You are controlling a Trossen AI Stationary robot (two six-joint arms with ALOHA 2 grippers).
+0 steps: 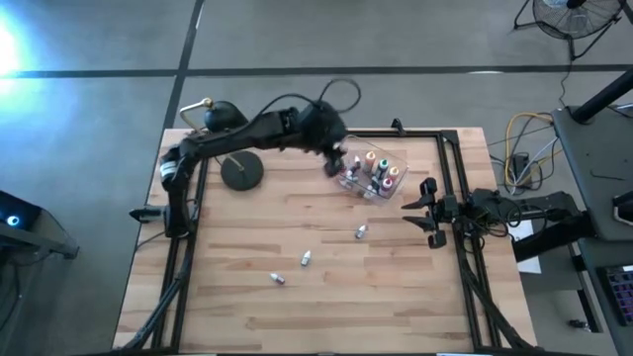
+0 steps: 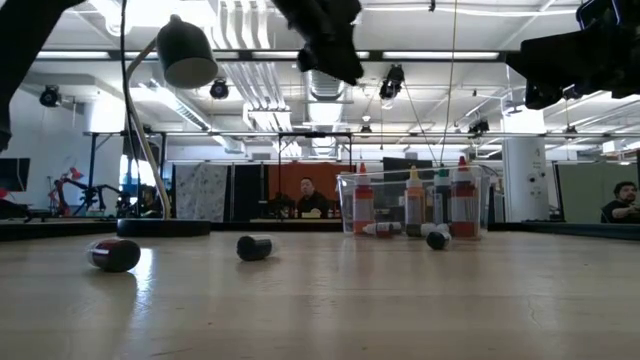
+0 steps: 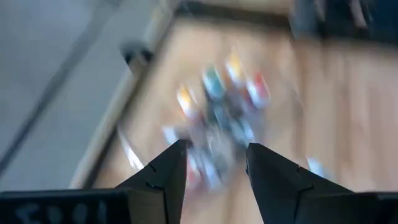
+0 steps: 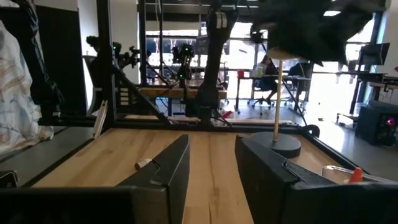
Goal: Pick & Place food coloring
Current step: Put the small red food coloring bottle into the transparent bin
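Food coloring bottles are standing upright in a clear plastic tub toward the far right part of the wooden bench, their red, orange and green caps showing from above. In the low view the same bottles are lined up inside the tub, with one or two more lying at its foot.

Three further bottles are lying loose on the bench nearer the front: one just in front of the tub, one closer to the middle, and one nearest the front edge. In the low view they are lying on their sides, well apart from each other.

The left tool is hanging above the tub's left end, clear of the bottles. Its wrist view is blurred, but its fingers are standing apart with nothing between them.

The right tool is waiting at the bench's right edge, beside the tub but apart from it. Its fingers are standing partly apart and holding nothing.

A black desk lamp is standing on its round base at the far left of the bench. Beyond the bench, in the low view, a person is sitting in the room behind.
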